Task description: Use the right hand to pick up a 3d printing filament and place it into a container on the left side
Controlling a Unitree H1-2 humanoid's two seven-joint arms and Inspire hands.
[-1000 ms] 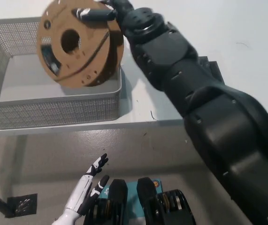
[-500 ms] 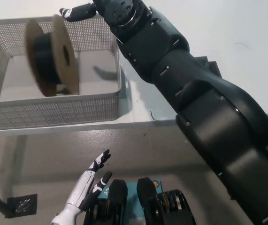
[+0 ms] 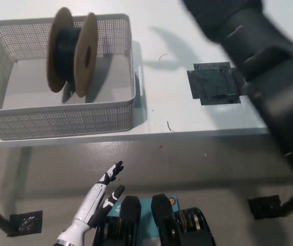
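The filament spool (image 3: 72, 51) stands on its edge inside the mesh basket (image 3: 59, 120), free of any hand. Its two brown cardboard flanges are upright and lean slightly, with the black filament wound between them. It sits around the middle of the basket floor, and its top rises above the basket rim.

The basket is a light grey mesh container on the left part of the white desk (image 3: 156, 110), its near wall close to the desk's front edge. A handle cut-out shows in its left end wall.

To the right of the basket, well apart from it, a dark square patch (image 3: 214, 83) lies flat on the desk, toward the right side. A small thin dark scrap (image 3: 170, 126) lies near the front edge, between basket and patch.

The black right arm (image 3: 259, 61) crosses the upper right corner of the view, blurred, above the desk's right side; the right hand itself is out of the picture.

The white left hand (image 3: 101, 197) hangs low at the lower left, below the desk's front edge over the grey floor, its fingers spread apart and holding nothing.
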